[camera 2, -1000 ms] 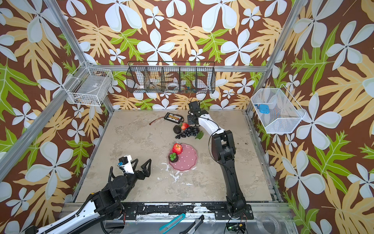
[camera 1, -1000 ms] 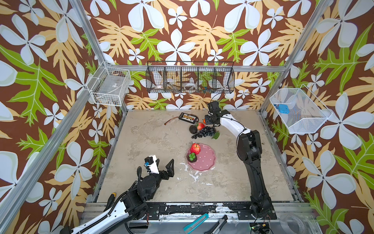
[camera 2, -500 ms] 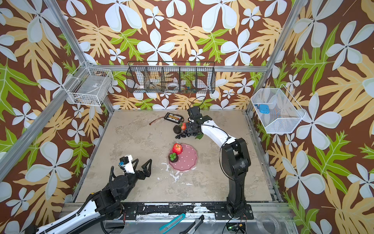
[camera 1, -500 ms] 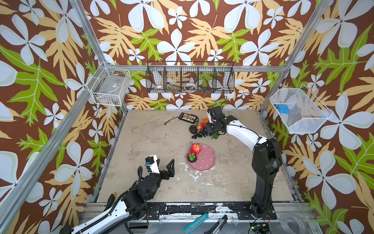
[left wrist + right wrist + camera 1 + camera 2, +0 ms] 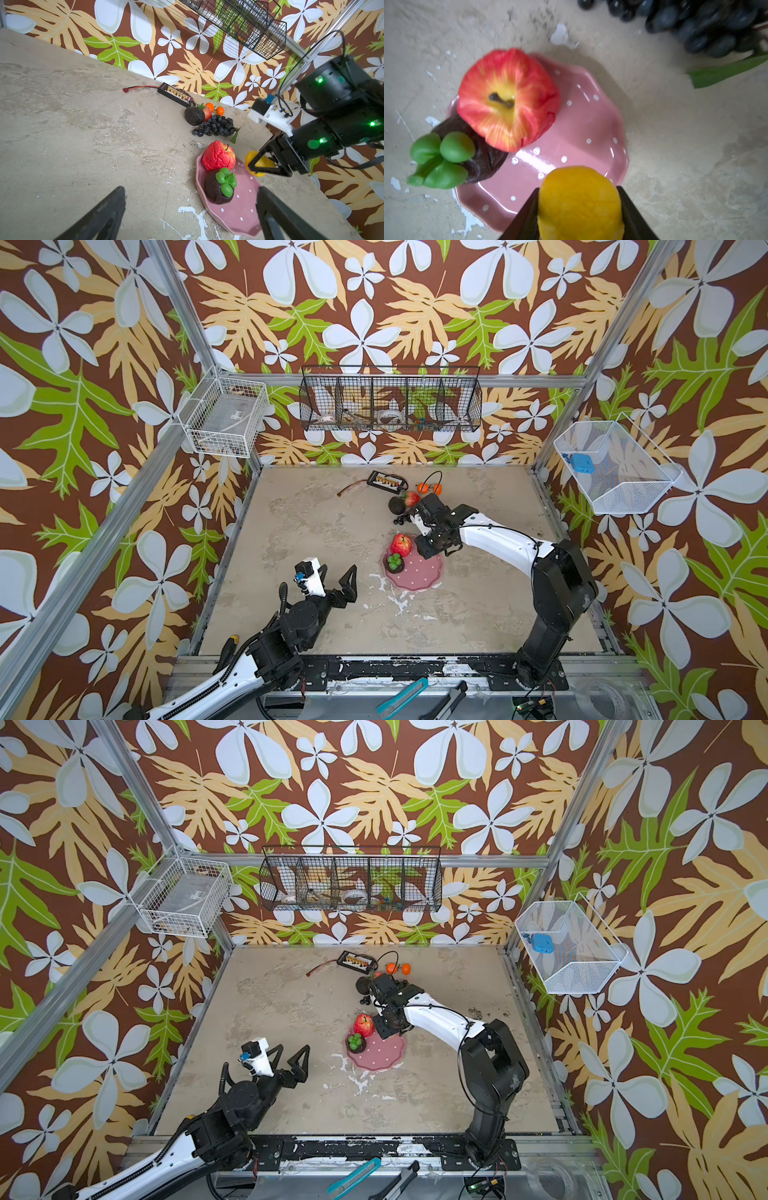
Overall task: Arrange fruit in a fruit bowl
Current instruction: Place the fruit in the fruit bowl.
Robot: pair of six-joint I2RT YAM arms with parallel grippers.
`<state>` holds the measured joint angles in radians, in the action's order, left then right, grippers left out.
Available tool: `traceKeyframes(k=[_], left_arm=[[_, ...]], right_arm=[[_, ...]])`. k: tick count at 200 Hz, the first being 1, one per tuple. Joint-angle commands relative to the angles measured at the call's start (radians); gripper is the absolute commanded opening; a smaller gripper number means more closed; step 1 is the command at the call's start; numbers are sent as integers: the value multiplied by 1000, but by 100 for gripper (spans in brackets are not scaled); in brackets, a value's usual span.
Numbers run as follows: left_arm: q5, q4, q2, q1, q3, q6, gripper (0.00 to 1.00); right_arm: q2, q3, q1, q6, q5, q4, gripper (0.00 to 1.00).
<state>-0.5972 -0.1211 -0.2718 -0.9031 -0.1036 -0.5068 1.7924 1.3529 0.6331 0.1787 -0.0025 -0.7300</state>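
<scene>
The right gripper (image 5: 578, 188) clamps the yellow lemon (image 5: 579, 209) over the pink fruit bowl (image 5: 420, 580), at its 1 o'clock rim. The apple (image 5: 401, 544) sits inside at 11 o'clock. The left gripper (image 5: 289, 1054) gapes wide at the bowl's 8 o'clock. The black gadget (image 5: 386, 481) has markings too small to read.

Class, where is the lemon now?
In the right wrist view, the lemon sits in the right gripper above the rim of the pink bowl, near the apple.

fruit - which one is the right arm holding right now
The yellow lemon, clamped in the right tool at the pink dish's edge. The red apple and the dark green-topped fruit sit in the dish; the grapes lie on the table.
</scene>
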Motion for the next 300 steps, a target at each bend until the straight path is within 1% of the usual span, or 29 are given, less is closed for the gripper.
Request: traceKeyframes(k=[1, 102, 161, 231, 268, 300], left_arm=[[-14, 18, 18, 1, -4, 5, 98], [-15, 23, 20, 1, -4, 4, 98], [-15, 22, 20, 1, -4, 4, 99], [-16, 23, 21, 1, -4, 4, 98], [-16, 22, 20, 1, -3, 4, 98], [-14, 15, 16, 2, -1, 4, 99]], right_arm=[[9, -9, -1, 1, -4, -19, 49], [123, 54, 0, -19, 26, -1, 51], [140, 67, -10, -25, 36, 9, 53], [179, 94, -15, -31, 35, 17, 53], [179, 89, -17, -27, 47, 23, 61], [170, 92, -18, -27, 47, 20, 63]])
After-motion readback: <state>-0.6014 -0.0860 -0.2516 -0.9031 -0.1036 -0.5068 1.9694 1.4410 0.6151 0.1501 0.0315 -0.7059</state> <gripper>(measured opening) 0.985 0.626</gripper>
